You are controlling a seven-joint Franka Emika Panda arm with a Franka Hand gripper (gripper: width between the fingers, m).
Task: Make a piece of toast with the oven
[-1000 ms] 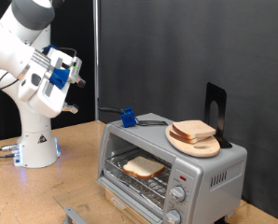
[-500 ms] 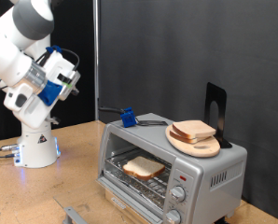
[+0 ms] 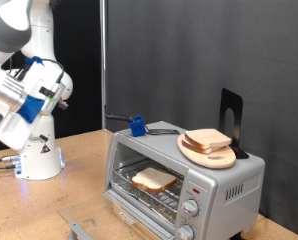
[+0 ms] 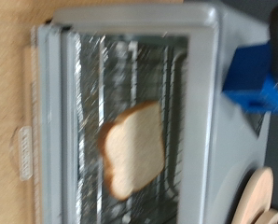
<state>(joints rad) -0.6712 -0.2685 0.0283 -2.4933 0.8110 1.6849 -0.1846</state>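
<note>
The piece of toast (image 3: 153, 180) lies on the rack inside the oven (image 3: 225, 186), door down. The tool (image 3: 55, 88) hangs well apart at the exterior view's left; its grip is open. Loading looks done; shutting the door remains

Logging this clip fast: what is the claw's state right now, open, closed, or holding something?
Claw: up at the exterior view's left, away from the oven; open. Nothing shows between its fingers.
</note>
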